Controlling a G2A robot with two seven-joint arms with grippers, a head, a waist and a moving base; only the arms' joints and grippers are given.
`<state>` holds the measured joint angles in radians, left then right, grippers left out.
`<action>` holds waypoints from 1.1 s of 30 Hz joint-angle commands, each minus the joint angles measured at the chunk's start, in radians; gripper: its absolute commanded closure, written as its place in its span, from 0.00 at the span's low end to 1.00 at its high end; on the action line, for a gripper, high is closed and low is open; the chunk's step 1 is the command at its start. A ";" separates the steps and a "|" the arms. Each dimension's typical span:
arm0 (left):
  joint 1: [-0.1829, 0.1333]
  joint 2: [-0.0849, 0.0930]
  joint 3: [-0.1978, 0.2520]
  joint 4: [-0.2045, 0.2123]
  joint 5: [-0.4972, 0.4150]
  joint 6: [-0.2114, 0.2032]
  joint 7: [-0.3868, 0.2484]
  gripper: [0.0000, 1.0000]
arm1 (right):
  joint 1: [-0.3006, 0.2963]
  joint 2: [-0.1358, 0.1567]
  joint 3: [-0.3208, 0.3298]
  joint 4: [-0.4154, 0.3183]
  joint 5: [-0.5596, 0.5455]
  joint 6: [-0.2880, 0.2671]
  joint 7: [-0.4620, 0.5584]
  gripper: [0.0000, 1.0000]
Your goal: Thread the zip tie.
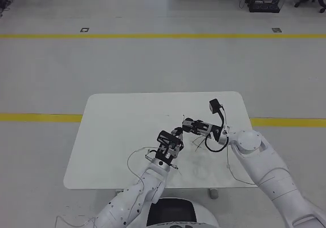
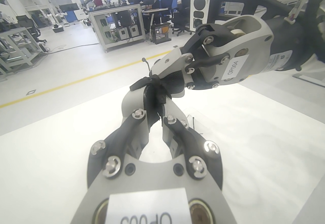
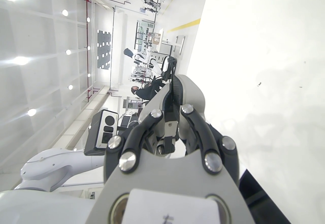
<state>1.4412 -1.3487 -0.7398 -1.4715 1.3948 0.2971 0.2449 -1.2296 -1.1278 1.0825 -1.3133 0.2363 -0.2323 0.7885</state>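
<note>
L gripper [image 2: 155, 90] clamped shut on zip tie [image 3: 173, 65] | R gripper [image 3: 174, 88] pinched it too, tip-to-tip w/ L | tie held above table [image 1: 117, 131] mid | long axis ran along my R fingers, free end poking past tips

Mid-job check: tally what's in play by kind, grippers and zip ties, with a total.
Grippers: 2, left gripper, right gripper
Zip ties: 2, held zip tie pinched by both, loose zip tie on the table
Total: 4
</note>
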 commanded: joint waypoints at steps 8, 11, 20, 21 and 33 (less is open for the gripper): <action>0.010 0.001 -0.023 -0.008 -0.029 -0.017 -0.005 1.00 | 0.000 -0.001 0.003 0.001 -0.003 0.009 0.002 0.00; 0.018 0.005 -0.043 -0.016 -0.050 -0.035 -0.010 1.00 | 0.000 0.000 0.009 0.001 -0.007 0.009 0.001 0.00; 0.050 0.030 -0.140 -0.053 -0.185 -0.196 -0.091 1.00 | -0.008 0.010 0.046 0.000 -0.031 0.010 0.002 0.00; 0.054 0.034 -0.153 -0.059 -0.199 -0.215 -0.104 1.00 | -0.008 0.011 0.049 -0.004 -0.040 0.008 0.011 0.00; 0.058 0.042 -0.183 -0.072 -0.223 -0.251 -0.128 1.00 | -0.012 0.013 0.052 -0.007 -0.042 0.011 0.017 0.00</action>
<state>1.4984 -1.3053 -0.9214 -1.5472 1.2018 0.0424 0.1354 -1.2388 -1.1150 1.1354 -1.3222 0.1935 -0.2254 0.8070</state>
